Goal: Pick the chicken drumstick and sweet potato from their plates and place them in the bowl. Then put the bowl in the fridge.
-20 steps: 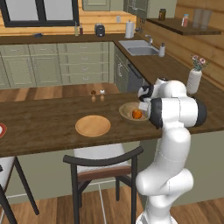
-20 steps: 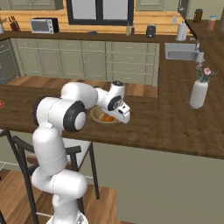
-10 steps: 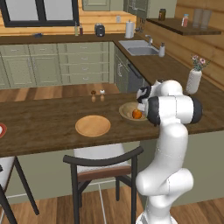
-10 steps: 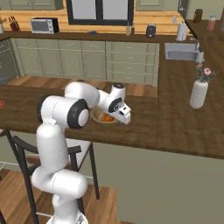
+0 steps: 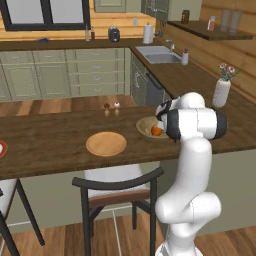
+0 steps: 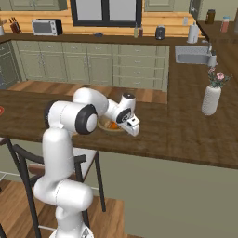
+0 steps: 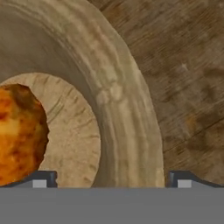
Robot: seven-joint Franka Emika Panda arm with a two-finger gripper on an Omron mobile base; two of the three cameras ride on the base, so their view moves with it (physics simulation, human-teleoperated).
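The wooden bowl point(image 5: 146, 125) point(image 6: 105, 125) stands on the dark wood counter, just in front of the arm. The glossy orange-brown chicken drumstick point(image 5: 156, 131) point(image 6: 113, 124) point(image 7: 17, 131) lies inside it. My gripper point(image 6: 134, 128) point(image 7: 111, 178) is open and low over the bowl's right-hand wall point(image 7: 127, 113), one fingertip point(image 7: 43, 178) over the inside and the other fingertip point(image 7: 179, 178) outside it. Nothing is held. The flat wooden plate point(image 5: 106, 143) is bare. The red-rimmed white plate point(image 5: 1, 148) peeks in at the far left. The sweet potato is hidden, and the fridge is out of view.
Salt and pepper shakers point(image 5: 111, 109) stand behind the wooden plate. A white vase with flowers point(image 5: 220, 92) point(image 6: 211, 100) sits on the counter to the right. A dark chair point(image 5: 120, 185) is tucked under the counter's near edge. A sink point(image 5: 159, 56) lies at the back.
The hand has shifted slightly at the bowl's rim. Its jaws have stayed open, and the bowl and drumstick have not moved.
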